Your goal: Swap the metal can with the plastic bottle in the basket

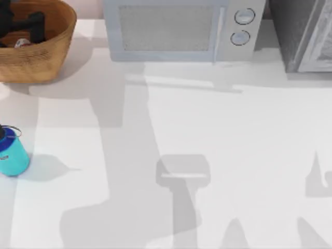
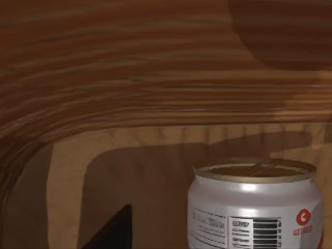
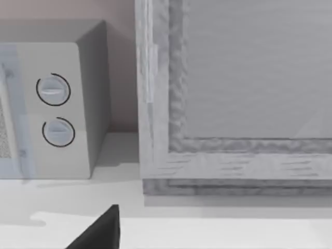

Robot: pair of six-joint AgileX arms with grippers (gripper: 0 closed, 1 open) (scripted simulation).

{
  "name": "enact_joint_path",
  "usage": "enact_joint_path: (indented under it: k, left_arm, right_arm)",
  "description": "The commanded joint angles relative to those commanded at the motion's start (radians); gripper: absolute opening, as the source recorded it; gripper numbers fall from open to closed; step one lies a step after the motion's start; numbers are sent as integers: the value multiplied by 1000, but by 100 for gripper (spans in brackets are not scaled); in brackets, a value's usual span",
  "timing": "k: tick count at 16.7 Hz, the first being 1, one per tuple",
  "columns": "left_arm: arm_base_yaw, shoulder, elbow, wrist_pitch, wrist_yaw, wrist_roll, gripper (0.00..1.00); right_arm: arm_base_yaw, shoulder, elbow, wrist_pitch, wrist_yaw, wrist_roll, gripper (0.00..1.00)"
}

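Basket (image 1: 46,57) at the table's far left corner holds my left gripper (image 1: 18,23) beside the metal can (image 2: 257,207); I cannot tell its grip. Plastic bottle (image 1: 11,153) stands at the left edge.

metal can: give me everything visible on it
The metal can stands upright on the floor of the basket, close to its ribbed woven wall. Body is glossy silver-white metal with a barcode, small print and a red logo; the rim is bright and the recessed top is dull gold with a pull tab. The left gripper hangs over it in the basket; no contact visible.
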Motion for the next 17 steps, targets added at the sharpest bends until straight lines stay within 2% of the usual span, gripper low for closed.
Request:
enact_joint_path:
  k: [12,17]
  left_arm:
    - [0,0,0,0,0,0,2]
    - [0,0,0,0,0,0,0]
  right_arm:
    - [0,0,0,0,0,0,100]
    - [0,0,0,0,0,0,100]
